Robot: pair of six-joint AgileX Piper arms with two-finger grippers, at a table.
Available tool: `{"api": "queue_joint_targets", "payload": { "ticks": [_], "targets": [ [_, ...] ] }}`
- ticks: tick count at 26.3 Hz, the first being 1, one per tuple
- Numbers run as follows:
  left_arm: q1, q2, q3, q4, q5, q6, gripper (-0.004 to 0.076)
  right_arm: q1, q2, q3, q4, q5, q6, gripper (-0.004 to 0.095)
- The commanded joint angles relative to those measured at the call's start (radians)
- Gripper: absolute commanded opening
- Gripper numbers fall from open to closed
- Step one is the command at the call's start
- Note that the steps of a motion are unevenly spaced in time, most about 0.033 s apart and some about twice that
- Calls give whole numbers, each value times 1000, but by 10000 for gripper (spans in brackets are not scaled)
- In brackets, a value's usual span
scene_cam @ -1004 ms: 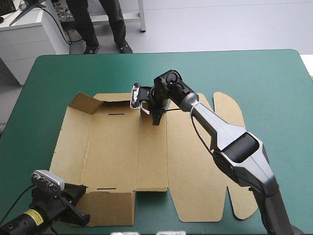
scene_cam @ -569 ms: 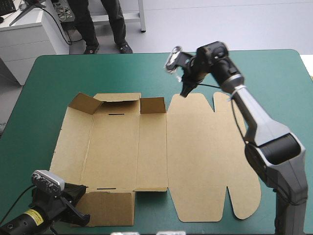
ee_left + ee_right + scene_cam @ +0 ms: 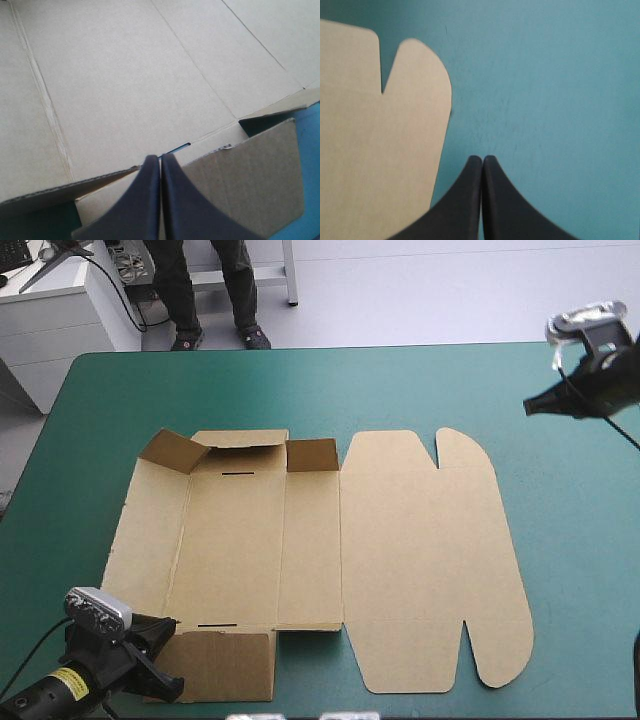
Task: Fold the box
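The brown box [image 3: 400,550] lies as a cut sheet spread on the teal-green cover, lid panel with rounded tabs to the right. Small flaps at its far edge [image 3: 311,454] and far-left corner stand partly raised. My left gripper [image 3: 165,655] sits low at the box's near-left corner; in the left wrist view it [image 3: 161,157] is shut, its tip against the edge of the near flap [image 3: 240,180], with the box floor [image 3: 125,75] ahead. My right gripper [image 3: 530,407] hangs raised near the table's right edge, shut [image 3: 482,159], beside the lid's rounded tab [image 3: 415,75].
Bare teal-green cover [image 3: 560,540] runs between the box and the table's right edge, and a wide strip [image 3: 330,385] lies beyond the box's far edge. The near flap [image 3: 225,665] reaches close to the table's front edge.
My right gripper has left the far middle flap, risen and swung away to the right, off the box. The left gripper and the box have stayed put.
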Motion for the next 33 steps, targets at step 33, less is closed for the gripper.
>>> {"api": "queue_joint_targets", "payload": {
  "ticks": [33],
  "targets": [
    [30, 796, -743, -68, -4, -33, -8, -119, -630, 736, 190, -84, -42, -19]
  ]
}}
